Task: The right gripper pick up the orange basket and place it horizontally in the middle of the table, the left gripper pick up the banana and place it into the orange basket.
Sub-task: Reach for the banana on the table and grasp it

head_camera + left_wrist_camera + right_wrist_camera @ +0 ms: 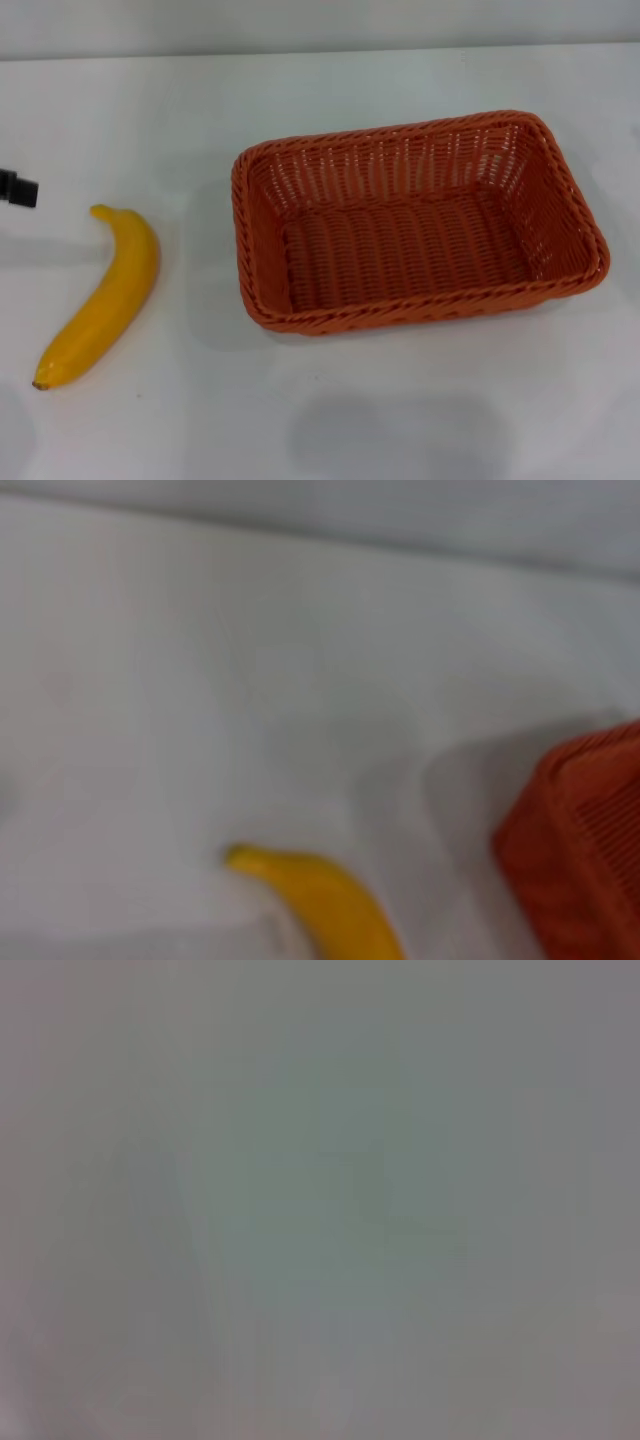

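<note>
The orange basket [415, 222] stands upright on the white table [330, 420], its long side running left to right, and it holds nothing. The banana [105, 295] lies on the table to the basket's left, with its stem at the far end and its dark tip near the front. A black tip of my left gripper [18, 188] pokes in at the left edge, just beyond the banana's stem and apart from it. In the left wrist view the banana [325, 900] and a corner of the basket [580, 840] show. My right gripper is out of view.
The table's far edge [320, 52] runs along the back against a pale wall. The right wrist view is filled by a plain grey surface.
</note>
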Robot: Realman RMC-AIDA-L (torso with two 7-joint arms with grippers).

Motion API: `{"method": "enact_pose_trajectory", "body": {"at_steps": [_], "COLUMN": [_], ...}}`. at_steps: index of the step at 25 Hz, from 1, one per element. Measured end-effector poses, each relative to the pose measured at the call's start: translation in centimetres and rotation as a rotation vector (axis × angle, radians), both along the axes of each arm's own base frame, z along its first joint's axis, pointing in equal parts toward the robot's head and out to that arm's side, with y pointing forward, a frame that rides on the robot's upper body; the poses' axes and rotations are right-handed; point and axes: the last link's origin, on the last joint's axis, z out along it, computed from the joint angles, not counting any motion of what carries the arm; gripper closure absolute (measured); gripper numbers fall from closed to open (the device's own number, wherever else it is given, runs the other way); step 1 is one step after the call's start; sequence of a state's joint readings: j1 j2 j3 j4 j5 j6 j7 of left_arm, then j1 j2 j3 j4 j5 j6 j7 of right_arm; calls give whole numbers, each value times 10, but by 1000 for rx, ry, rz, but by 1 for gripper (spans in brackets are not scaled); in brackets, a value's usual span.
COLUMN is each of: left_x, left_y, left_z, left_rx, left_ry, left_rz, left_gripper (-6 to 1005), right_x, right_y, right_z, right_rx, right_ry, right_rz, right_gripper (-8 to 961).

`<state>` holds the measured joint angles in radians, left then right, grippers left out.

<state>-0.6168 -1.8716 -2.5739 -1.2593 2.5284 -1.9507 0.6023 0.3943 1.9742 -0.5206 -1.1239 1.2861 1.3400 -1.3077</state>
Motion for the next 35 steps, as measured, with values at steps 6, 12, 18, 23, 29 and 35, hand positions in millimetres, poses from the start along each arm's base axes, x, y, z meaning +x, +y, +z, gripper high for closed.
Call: {"method": "enact_pose_trajectory", "body": {"at_steps": [6,12,18,23,29,35], "left_x": [-6,-3,4,10,9,8], "left_y": [11,32,41,46,46,47], "left_z": [-22,-60,-92,-113,-130,-136], "left_rx": [-121,-176,-214,-258,-301,-291], "left_ry": [94,118,169,187,253,286], "left_rz": [47,38,2,8,42,61], "left_gripper": [124,124,125,124,125,125], "right_x": [-2,0,-1,0,4,7], "right_y": [8,6,8,8,8,7], "right_z": [-9,-10,-14,-18,-18,-20], "right_rx": [-8,2,-5,-9,-5,-5], "right_ry": [41,63,56,65,77,87], "right_rz": [15,15,18,14,3,-9], "right_gripper": [83,84,84,83,83,83]}}
